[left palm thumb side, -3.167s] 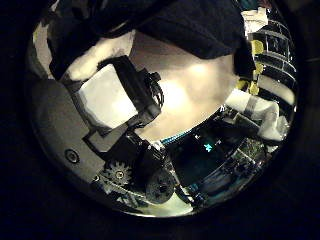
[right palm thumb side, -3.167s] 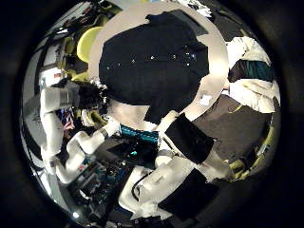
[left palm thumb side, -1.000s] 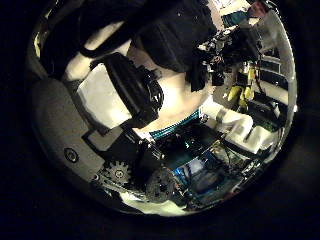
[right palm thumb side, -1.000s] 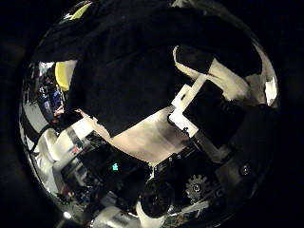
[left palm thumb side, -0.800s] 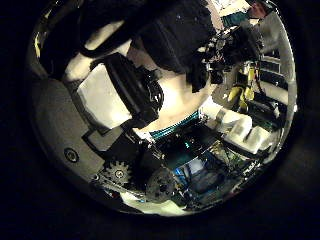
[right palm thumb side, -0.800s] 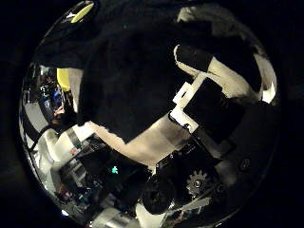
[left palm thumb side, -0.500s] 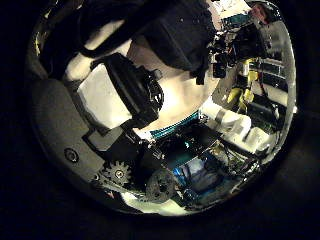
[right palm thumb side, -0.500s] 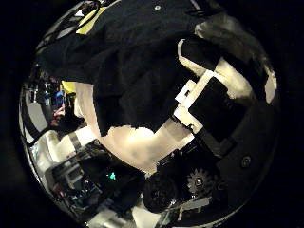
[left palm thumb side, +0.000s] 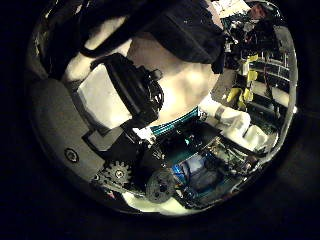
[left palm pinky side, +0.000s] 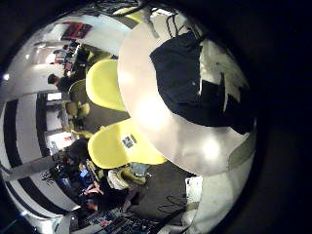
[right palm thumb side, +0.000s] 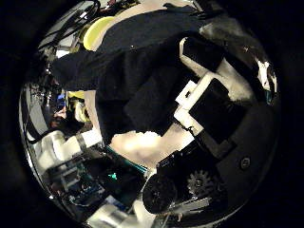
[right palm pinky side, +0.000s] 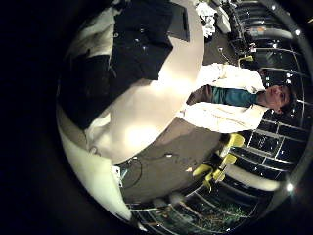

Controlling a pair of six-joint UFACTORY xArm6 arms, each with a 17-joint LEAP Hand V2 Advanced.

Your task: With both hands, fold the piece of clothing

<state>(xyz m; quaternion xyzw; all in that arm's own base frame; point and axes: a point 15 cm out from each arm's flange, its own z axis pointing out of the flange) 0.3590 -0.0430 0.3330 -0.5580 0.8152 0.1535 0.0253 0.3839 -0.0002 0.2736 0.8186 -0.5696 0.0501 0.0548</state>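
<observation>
While the garment (left palm pinky side: 190,78) lies spread on the table (left palm pinky side: 156,107), toward its far edge from the chairs (left palm pinky side: 122,146), the fold looks only begun. The left hand (left palm thumb side: 120,95) hangs close over the cloth near the table's rim, its fingers reaching onto the fabric; whether they pinch it I cannot tell. The right hand (right palm thumb side: 214,104) sits very close to the garment, its fingers curled on a flap raised off the table, with bare tabletop beneath. Next, I judge, both hands need a firm hold on matching edges, then a level carry across the table to lay one half on the other.
</observation>
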